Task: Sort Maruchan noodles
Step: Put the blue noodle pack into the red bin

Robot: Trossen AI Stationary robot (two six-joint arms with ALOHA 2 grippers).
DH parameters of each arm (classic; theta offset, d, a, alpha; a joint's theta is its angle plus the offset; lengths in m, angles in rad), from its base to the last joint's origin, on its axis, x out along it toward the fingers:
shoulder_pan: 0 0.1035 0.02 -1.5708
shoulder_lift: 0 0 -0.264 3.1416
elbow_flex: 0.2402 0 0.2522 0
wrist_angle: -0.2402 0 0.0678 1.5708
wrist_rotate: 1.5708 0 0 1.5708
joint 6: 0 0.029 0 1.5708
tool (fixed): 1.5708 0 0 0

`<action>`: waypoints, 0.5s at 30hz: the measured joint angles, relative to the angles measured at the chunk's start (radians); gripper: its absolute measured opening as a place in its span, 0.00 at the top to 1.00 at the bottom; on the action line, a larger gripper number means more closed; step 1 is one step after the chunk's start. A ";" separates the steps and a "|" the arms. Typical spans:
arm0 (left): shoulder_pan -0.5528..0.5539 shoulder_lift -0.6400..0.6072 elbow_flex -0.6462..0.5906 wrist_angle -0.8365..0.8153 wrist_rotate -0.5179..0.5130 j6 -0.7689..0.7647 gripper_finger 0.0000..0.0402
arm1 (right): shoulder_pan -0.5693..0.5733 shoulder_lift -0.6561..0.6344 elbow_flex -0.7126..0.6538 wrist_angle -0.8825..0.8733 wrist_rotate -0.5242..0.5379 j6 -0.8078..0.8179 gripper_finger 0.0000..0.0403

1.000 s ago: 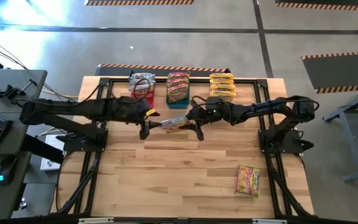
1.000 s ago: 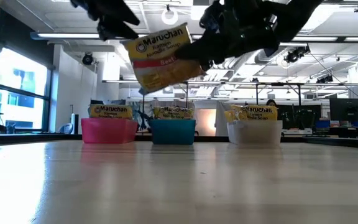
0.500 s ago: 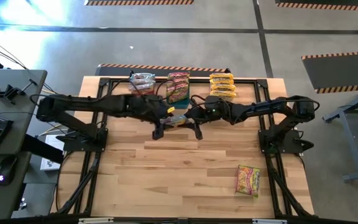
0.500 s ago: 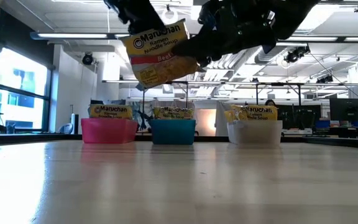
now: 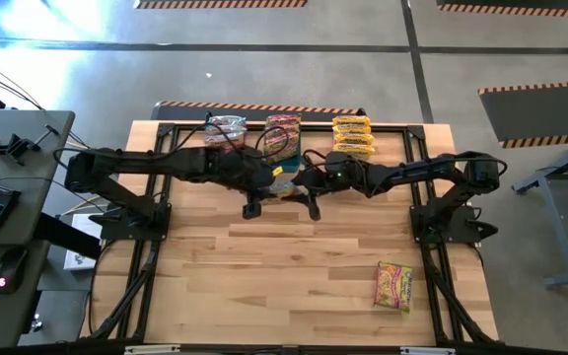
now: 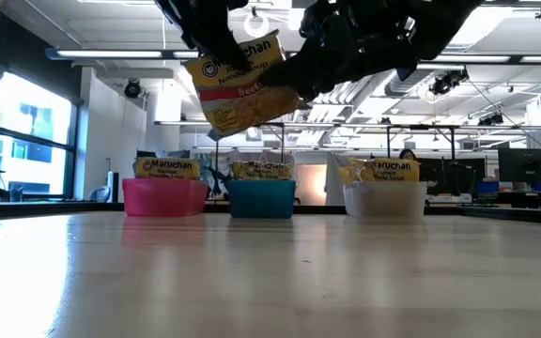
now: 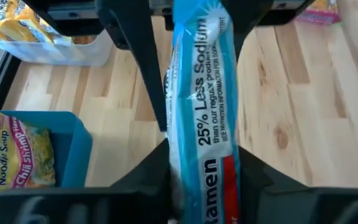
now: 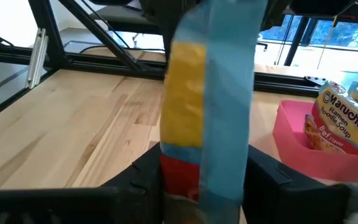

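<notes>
While both arms meet above the far half of the wooden table [image 5: 294,266], they share one load. The left gripper [image 5: 268,187] and the right gripper [image 5: 302,187] each close on the same yellow Maruchan packet [image 6: 242,84], held edge-up in the air between them; in each wrist view the dark fingers [image 7: 146,93] press against its two faces. Whether the right gripper's hold is firm is hard to judge. Along the far edge stand three bins with packets in them: a pink bin [image 6: 164,198], a blue bin [image 6: 262,198] and a clear bin [image 6: 385,199]. The held packet hangs just in front of the blue bin. Well apart, near the table's front right, lies a loose packet [image 5: 393,285].
</notes>
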 joint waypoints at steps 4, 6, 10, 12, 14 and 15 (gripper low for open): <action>0.012 -0.001 0.000 -0.044 -0.002 0.026 0.85 | 0.000 0.000 0.000 0.000 0.041 0.000 0.61; 0.022 -0.011 0.006 -0.089 -0.002 0.042 0.85 | 0.001 0.000 0.000 0.000 0.068 0.000 0.59; 0.045 -0.018 0.055 -0.242 -0.005 0.098 0.85 | -0.010 -0.012 -0.001 -0.025 0.087 -0.024 0.57; 0.064 -0.027 0.065 -0.320 -0.006 0.148 0.85 | -0.018 -0.025 -0.001 -0.058 0.103 -0.043 0.57; 0.096 -0.033 0.067 -0.370 -0.007 0.210 0.85 | -0.026 -0.032 -0.001 -0.081 0.121 -0.054 0.58; 0.116 -0.037 0.067 -0.402 -0.007 0.240 0.85 | -0.032 -0.040 -0.001 -0.105 0.123 -0.059 0.59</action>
